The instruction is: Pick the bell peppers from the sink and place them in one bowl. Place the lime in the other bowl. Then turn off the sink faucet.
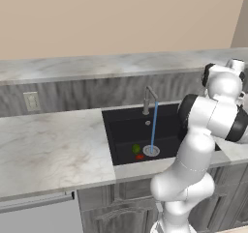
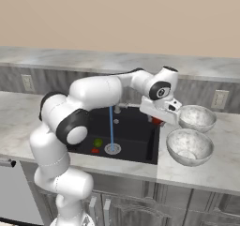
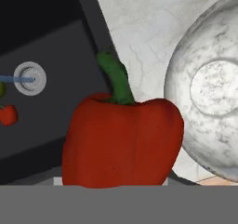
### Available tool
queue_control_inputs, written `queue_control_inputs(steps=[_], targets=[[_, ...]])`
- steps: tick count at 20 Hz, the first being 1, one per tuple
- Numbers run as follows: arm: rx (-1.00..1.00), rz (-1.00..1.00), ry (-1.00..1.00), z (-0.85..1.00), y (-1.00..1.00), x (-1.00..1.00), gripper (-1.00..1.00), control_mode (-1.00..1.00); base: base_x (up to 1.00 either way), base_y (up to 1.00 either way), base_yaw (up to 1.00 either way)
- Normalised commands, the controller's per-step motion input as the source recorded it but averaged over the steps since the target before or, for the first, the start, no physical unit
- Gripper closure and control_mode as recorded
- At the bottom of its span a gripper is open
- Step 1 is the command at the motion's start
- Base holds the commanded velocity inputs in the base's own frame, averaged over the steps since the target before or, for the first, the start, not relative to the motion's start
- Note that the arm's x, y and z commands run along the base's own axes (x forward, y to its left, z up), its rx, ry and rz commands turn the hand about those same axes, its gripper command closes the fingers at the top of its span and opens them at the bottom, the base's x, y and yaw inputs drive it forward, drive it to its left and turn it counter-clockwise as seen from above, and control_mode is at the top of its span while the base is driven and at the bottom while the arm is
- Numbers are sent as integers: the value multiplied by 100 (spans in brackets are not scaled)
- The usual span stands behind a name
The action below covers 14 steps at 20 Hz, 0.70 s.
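Note:
My gripper (image 2: 158, 119) hangs over the right edge of the sink (image 2: 136, 138), shut on a red bell pepper (image 3: 123, 139) whose green stem points up in the hand view; the pepper hides the fingertips. A second small red bell pepper (image 1: 140, 156) and the green lime (image 1: 136, 149) lie on the black sink floor beside the drain (image 1: 151, 151). Two grey speckled bowls sit on the counter to the right of the sink, one farther back (image 2: 197, 117) and one nearer (image 2: 190, 146). A bowl (image 3: 209, 93) lies just right of the held pepper. The faucet (image 1: 148, 100) runs a blue stream (image 1: 154, 125).
Pale marble counter (image 1: 48, 150) spreads left of the sink. A grey backsplash carries wall outlets (image 1: 31, 101) (image 2: 218, 99). Cabinet fronts (image 2: 178, 204) sit below the counter edge. My own arm (image 2: 93, 96) arches across the basin.

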Motion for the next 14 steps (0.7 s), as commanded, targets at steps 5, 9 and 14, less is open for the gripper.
queue_control_inputs(steps=[5, 9, 14], targets=[[-3, -11, 0, -14, -58, 0, 100, -100, 0, 0, 0], [0, -6, 0, -41, -49, -7, 100, -100, 0, 0, 0], [0, -3, 0, -30, -46, -4, 100, -100, 0, 0, 0]])
